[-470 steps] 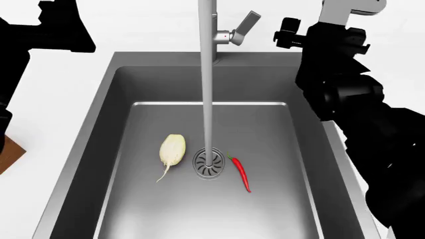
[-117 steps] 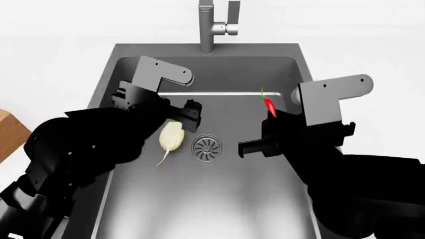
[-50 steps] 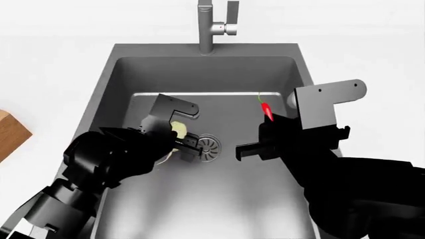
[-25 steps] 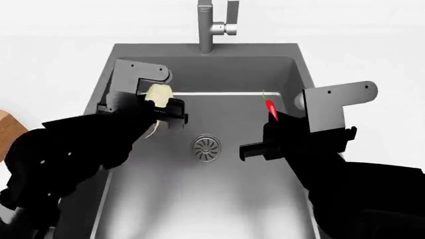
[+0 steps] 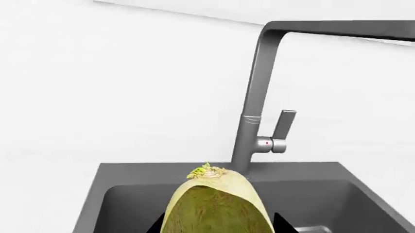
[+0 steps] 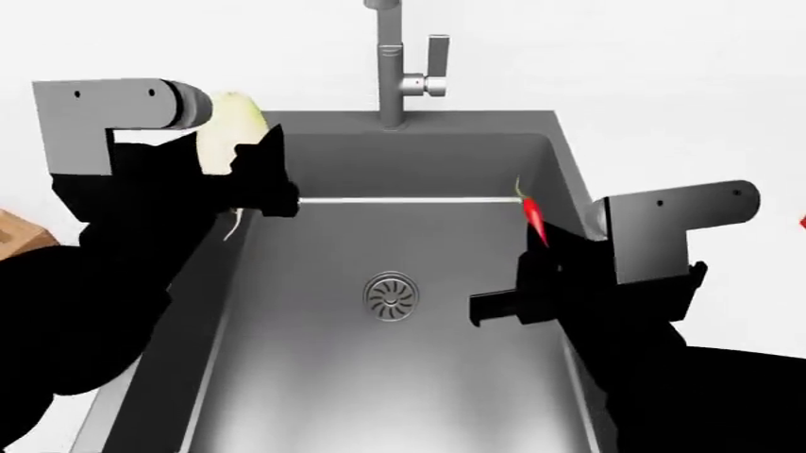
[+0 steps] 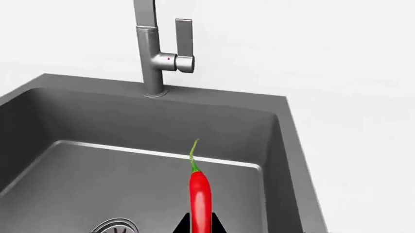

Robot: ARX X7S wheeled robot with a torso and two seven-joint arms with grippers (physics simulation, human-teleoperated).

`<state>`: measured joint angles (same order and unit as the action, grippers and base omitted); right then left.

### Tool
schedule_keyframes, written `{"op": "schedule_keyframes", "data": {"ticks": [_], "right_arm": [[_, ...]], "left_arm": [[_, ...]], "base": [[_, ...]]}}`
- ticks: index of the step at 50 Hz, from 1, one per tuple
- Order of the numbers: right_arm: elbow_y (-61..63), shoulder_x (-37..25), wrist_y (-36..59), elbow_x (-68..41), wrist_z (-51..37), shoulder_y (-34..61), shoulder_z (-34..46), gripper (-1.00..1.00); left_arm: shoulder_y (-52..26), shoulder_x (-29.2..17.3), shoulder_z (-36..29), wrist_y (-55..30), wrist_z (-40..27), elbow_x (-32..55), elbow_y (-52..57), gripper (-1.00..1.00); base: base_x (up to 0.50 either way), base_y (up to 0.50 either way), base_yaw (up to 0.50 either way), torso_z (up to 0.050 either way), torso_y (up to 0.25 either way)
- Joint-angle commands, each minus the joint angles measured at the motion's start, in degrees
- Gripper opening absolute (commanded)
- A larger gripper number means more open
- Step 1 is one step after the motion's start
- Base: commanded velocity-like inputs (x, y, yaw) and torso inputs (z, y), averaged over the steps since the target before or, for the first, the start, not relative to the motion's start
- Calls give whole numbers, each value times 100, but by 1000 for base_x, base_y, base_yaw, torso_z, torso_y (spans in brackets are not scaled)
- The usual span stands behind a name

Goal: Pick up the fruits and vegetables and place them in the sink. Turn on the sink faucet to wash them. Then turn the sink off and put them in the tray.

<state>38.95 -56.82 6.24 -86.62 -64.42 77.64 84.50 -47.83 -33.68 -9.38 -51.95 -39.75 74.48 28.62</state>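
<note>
Simulated kitchen: a dark grey sink (image 6: 416,377) with round drain (image 6: 392,295), set in a white counter (image 6: 667,113), steel faucet (image 6: 400,80) behind it.

In my left wrist view the root vegetable (image 5: 217,206) is cut by the bottom edge, and its tail I cannot see. The chili pepper (image 7: 199,194) tip is hidden at the bottom. The faucet (image 6: 392,66) top leaves the head view.

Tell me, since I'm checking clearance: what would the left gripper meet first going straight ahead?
Probably the faucet: past the root vegetable held by the left gripper, it stands almost dead ahead, though depth is unclear.
</note>
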Motion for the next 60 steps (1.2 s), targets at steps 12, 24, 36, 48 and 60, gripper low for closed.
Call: {"op": "schedule_keyframes", "data": {"ticks": [12, 24, 36, 48, 60], "right_arm": [[259, -89, 0, 93, -117, 0, -4, -100], [345, -162, -30, 126, -120, -10, -44, -100], [420, -220, -20, 94, -155, 0, -74, -100], [1255, -488, 185, 37, -652, 233, -158, -100], [1508, -589, 325, -6, -879, 367, -208, -100]], "left_arm": [[829, -499, 195, 307, -44, 278, 1184, -100], [896, -560, 275, 381, -30, 301, 1230, -100], [890, -658, 363, 407, -120, 404, 1369, -100], [1385, -1494, 1224, 680, -404, 1046, 2294, -100], [1321, -1547, 1268, 711, -448, 1099, 2246, -100]], "base": [[2, 0, 0, 0, 250], [1, 0, 0, 0, 250], [0, 0, 0, 0, 155], [0, 0, 0, 0, 0], [1, 177, 0, 0, 0]]}}
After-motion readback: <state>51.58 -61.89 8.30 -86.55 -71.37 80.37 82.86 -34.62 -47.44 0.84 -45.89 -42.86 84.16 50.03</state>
